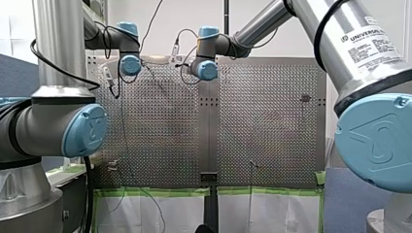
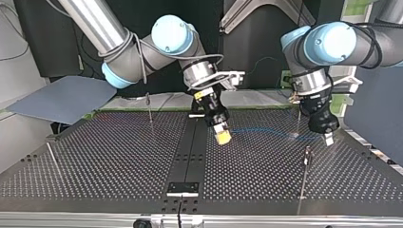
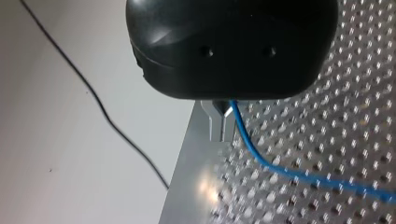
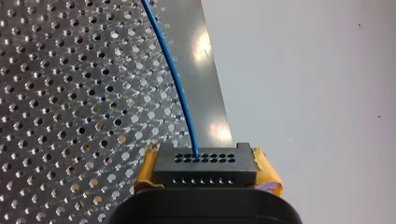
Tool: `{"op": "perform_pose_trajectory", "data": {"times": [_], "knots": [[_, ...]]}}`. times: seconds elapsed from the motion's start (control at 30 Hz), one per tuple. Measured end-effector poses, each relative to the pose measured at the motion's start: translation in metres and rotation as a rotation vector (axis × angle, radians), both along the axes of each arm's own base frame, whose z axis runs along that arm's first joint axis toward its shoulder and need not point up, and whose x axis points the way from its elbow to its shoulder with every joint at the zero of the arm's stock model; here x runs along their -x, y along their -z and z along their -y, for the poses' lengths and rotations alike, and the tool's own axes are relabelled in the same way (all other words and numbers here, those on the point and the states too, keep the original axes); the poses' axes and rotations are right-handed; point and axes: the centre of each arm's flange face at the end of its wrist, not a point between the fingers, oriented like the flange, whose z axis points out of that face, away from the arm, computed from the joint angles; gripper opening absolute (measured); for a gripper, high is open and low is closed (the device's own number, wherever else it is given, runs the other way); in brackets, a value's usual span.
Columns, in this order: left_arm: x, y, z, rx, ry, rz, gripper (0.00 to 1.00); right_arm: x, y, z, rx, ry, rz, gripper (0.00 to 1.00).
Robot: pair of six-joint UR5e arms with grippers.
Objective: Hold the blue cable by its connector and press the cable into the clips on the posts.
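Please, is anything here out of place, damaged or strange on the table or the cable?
Nothing stands out. The blue cable runs unkinked from the black connector in my right gripper to my left gripper. It seems pressed into no clip yet; the post near my left gripper stands upright.

right jaws: yellow pads (image 4: 267, 171) clamp black connector (image 4: 205, 165) | blue cable (image 4: 180, 93) leads ahead over perforated table (image 4: 70, 93)

Cable (image 2: 266, 129): thin and blue, strung in a shallow sag just above the table (image 2: 119, 156), over its right half in the top view.
Connector (image 4: 203, 167): black block with two rows of holes, the cable entering one upper hole. It is raised above the table's middle.
Posts (image 2: 304, 183): thin upright rods on the table; their clips are too small to make out.
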Motion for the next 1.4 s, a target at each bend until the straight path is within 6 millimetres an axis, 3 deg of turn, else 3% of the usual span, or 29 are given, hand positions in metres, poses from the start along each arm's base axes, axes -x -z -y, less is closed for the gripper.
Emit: {"op": "perform_pose_trajectory", "data": {"times": [0.2,0.53,1.07,1.4], "knots": [[-0.01,-0.018,-0.016,0.015,-0.025,0.034,0.0,-0.008,-0.001,0.002,-0.001,-0.006,0.001,0.0],[-0.017,-0.032,-0.018,0.007,0.008,0.061,0.0,-0.009,-0.001,0.008,-0.007,0.0,0.001,0.0],[-0.017,-0.03,-0.018,0.007,0.004,0.056,0.0,-0.005,0.003,0.015,-0.024,0.015,-0.002,0.0],[-0.037,-0.001,-0.019,-0.017,0.011,0.002,0.0,0.001,0.005,0.026,-0.029,0.033,-0.011,0.0]]}}
